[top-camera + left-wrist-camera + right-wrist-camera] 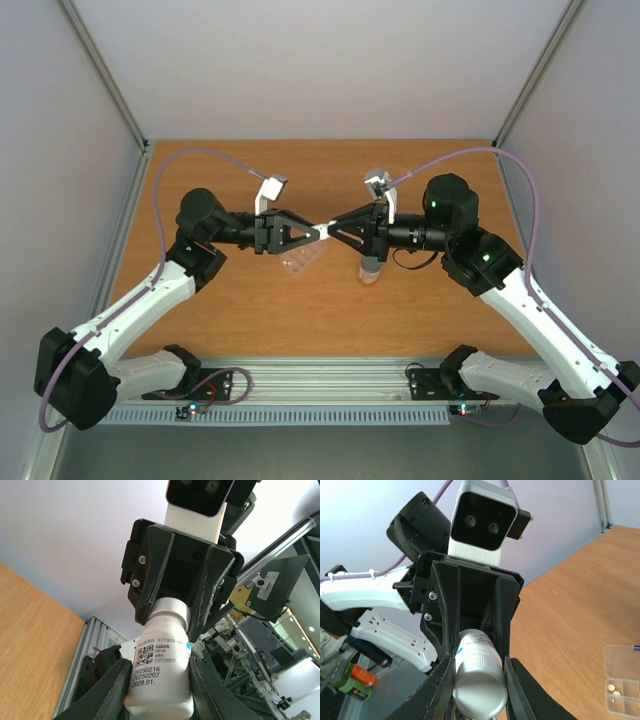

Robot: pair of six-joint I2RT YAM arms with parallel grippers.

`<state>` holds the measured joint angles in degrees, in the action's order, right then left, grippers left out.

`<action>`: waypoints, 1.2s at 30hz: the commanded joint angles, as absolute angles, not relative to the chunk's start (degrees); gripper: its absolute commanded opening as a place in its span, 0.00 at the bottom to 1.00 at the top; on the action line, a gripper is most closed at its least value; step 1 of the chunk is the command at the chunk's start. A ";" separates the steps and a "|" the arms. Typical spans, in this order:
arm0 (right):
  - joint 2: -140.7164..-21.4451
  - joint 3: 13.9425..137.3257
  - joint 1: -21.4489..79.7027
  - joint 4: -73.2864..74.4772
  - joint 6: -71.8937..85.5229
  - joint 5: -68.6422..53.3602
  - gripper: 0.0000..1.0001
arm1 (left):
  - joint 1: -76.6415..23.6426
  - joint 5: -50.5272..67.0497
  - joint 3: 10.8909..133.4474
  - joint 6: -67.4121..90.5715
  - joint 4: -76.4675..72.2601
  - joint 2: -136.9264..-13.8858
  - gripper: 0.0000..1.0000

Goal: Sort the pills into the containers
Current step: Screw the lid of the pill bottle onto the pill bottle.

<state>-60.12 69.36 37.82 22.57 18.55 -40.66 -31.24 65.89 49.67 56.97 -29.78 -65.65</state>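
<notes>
1. Nearest in its own wrist view, the right gripper is clenched round the cap of one white bottle.
2. Just beyond, the left gripper clamps the bottle's body, holding it in the air between the two arms.
3. We judge the bottle stiff, light and smooth, so body and cap are the places to hold.
4. Farther off, on the table, one clear pill box holds two pale pills. They look tiny and likely to roll.
</notes>
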 commanded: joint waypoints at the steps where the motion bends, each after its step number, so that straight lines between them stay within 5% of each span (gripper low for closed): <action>1: -62.66 65.37 39.94 19.75 22.36 -42.86 0.20 | -33.84 60.33 50.96 57.67 -39.25 -66.66 0.00; 21: -64.78 64.64 39.95 13.25 31.28 -49.01 0.17 | -35.07 64.45 55.24 51.57 -34.07 -67.73 0.00; 36: -65.02 67.78 39.98 19.89 32.71 -42.94 0.13 | -35.13 55.00 57.13 42.62 -25.27 -65.11 0.00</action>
